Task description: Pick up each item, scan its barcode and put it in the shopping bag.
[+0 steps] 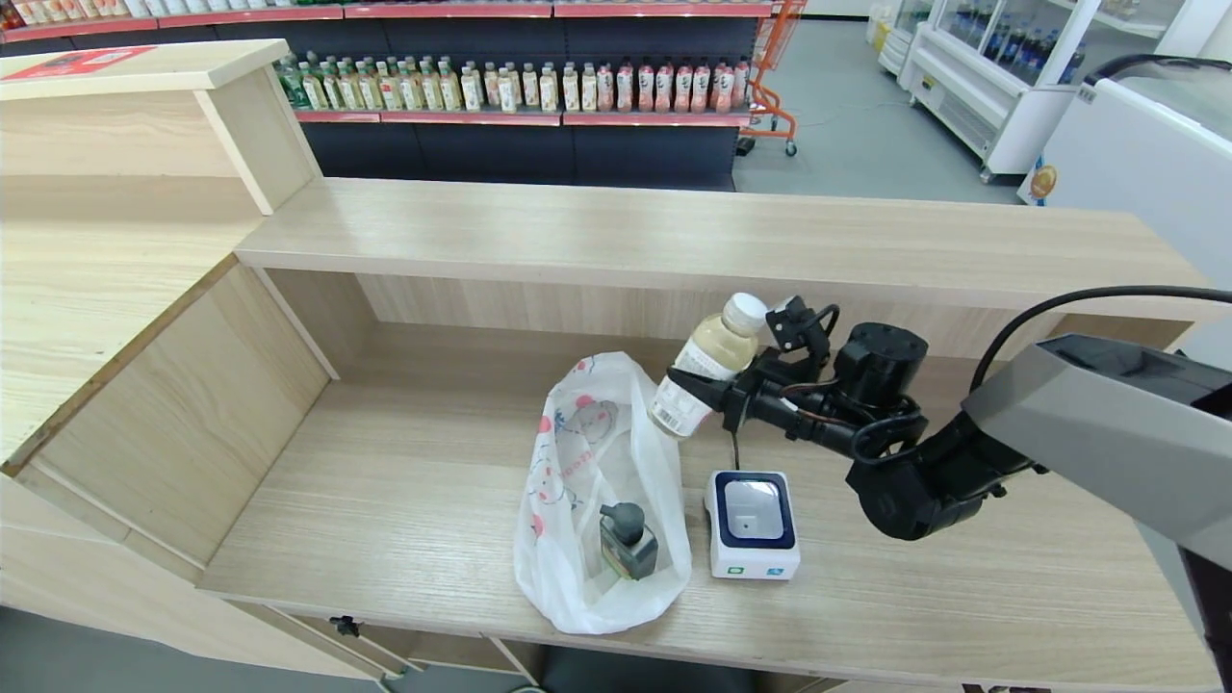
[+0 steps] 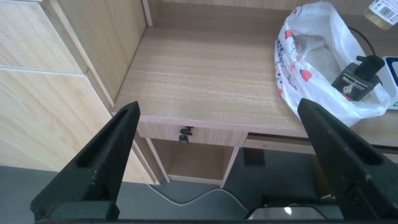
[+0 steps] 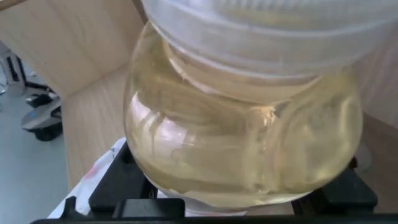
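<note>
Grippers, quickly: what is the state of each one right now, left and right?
Left gripper: open, holding nothing.
Right gripper: closed on the pale cream plastic bottle with a white cap.

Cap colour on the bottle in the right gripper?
White cap on the bottle, clearest in head view.

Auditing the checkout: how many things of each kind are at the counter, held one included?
White printed plastic shopping bag: 1
Bottles: 2 (pale milky bottle with white cap, in right gripper; small dark bottle, in bag)
White-and-blue barcode scanner: 1
Total: 4
</note>
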